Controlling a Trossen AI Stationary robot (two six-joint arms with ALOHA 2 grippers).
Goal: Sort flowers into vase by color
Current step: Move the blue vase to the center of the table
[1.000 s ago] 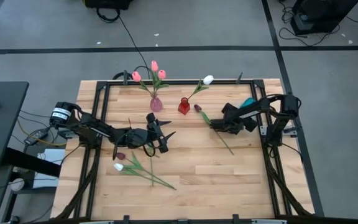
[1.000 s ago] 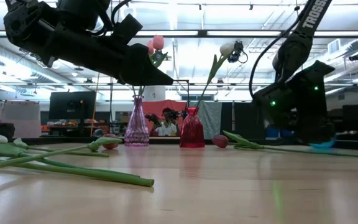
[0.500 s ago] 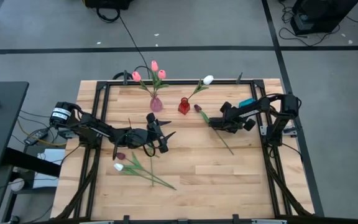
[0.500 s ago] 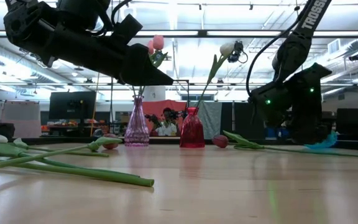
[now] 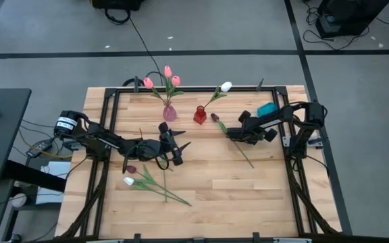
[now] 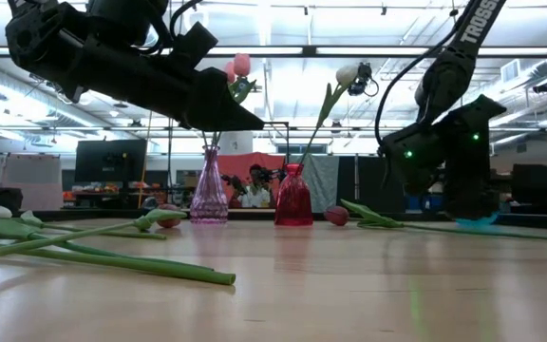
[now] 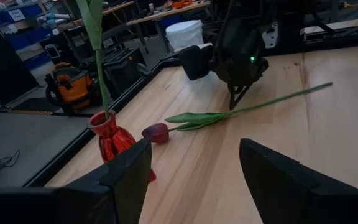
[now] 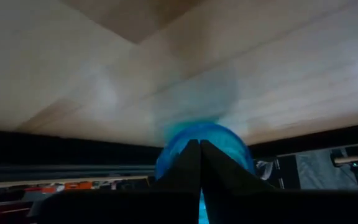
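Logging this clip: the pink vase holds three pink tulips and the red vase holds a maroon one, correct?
Not quite. The pink vase does hold three pink tulips, but the high view shows the red vase holding a white tulip. A maroon tulip lies on the table beside it.

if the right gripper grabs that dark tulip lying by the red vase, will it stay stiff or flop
The dark tulip would probably sag a little: its stem is long and thin, with the head and leaves at one end. It looks light, so a push from the right gripper would likely slide or spin it. The narrow red vase close by might tip if bumped.
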